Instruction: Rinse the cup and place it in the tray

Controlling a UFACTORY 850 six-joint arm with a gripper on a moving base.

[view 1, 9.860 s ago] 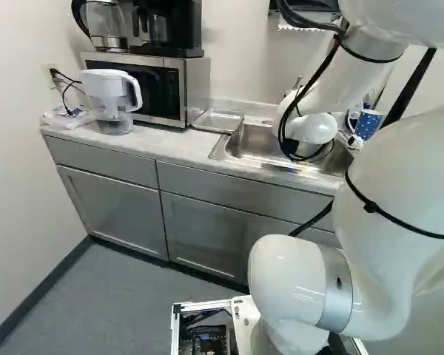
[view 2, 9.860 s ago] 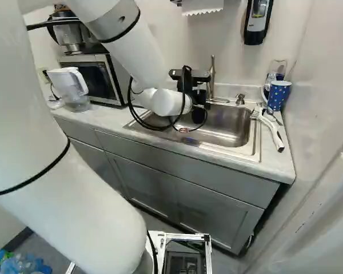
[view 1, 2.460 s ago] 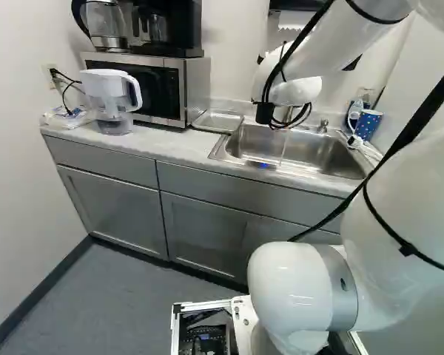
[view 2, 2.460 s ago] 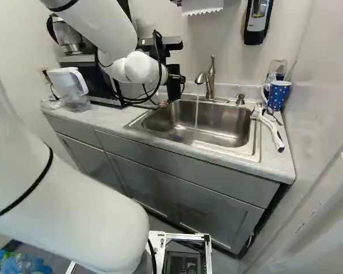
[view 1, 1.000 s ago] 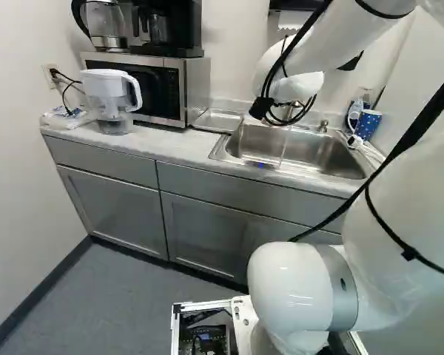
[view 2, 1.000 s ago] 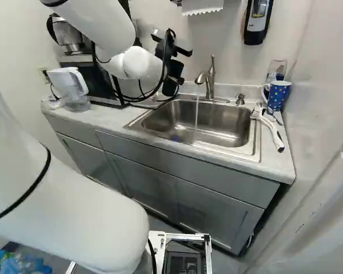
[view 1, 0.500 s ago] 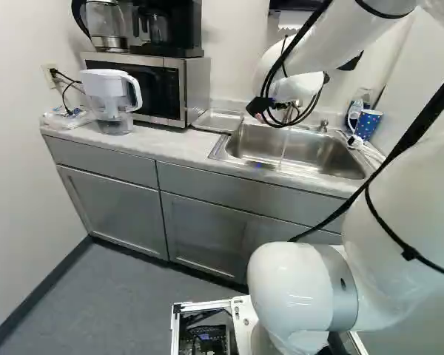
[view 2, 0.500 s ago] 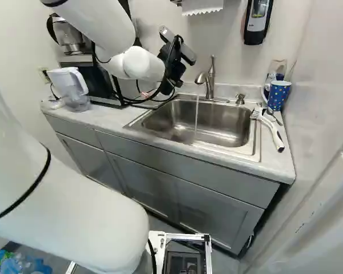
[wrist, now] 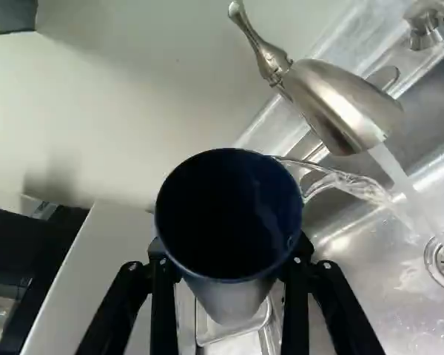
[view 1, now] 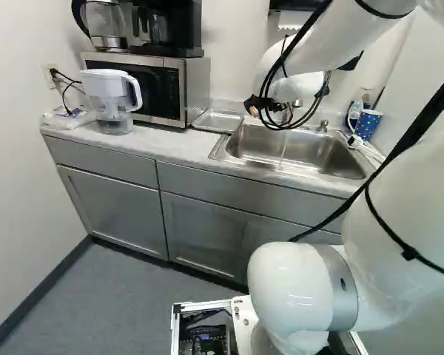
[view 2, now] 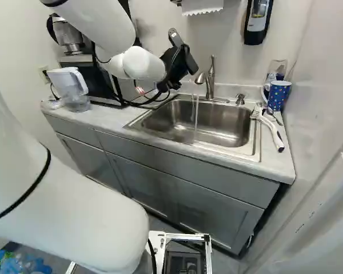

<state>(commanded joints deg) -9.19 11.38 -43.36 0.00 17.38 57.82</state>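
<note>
Pincer: parted only to the width of the cup, gripped it from opposite sides, and held it mouth-over toward the sink. Spilled a clear ribbon of water from the rim into the basin, just beside the faucet and its running stream. Probably meant emptying, late in the rinse. Could not make out the cup plainly in either base view.

Risked a slip or a twist in the grip, from wet, smooth sides and the tilt. Risked a knock on the spout, too, from turning back upright so near it, and drips on the counter from leaving before a full drain.

Farther out, at upper middle of the left base view: tray, left of the sink and without the cup. At right of the right base view: spotted mug and brush, well apart from the pour.
</note>
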